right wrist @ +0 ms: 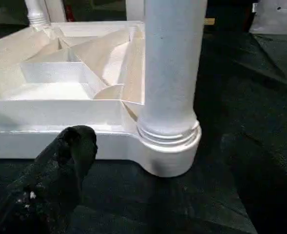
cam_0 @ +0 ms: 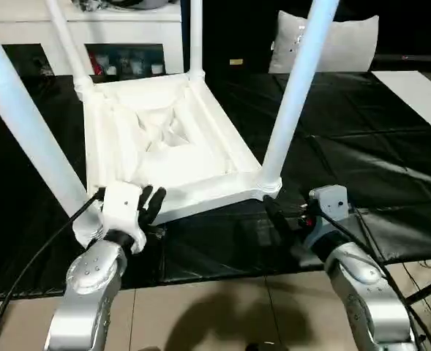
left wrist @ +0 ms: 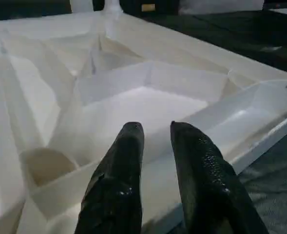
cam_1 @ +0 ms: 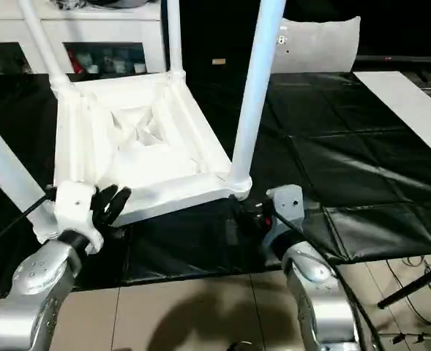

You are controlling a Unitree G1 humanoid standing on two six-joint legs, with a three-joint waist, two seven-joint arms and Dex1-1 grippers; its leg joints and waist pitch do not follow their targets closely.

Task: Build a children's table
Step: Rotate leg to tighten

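A black sheet is covering a work table above the beige tiled floor (cam_0: 222, 314); a white cabinet (cam_0: 127, 33) and a pale cushion (cam_0: 347, 44) are standing along the sheet's far edge.

1. One white plastic table top (cam_0: 164, 142), lying upside down with its ribbed underside up.
2. Four white tube legs standing in its corner sockets: near left leg (cam_0: 25, 124), near right leg (cam_0: 295, 95), far left leg (cam_0: 67, 40), far right leg (cam_0: 196, 36).
3. Two silver robot arms, each ending in one gripper: left gripper (cam_0: 151, 205), right gripper (cam_0: 277, 214).
4. One black sheet under the table.
5. One pale cushion (cam_0: 339, 44) at the back.
6. One white cabinet (cam_0: 120, 33) behind the table.
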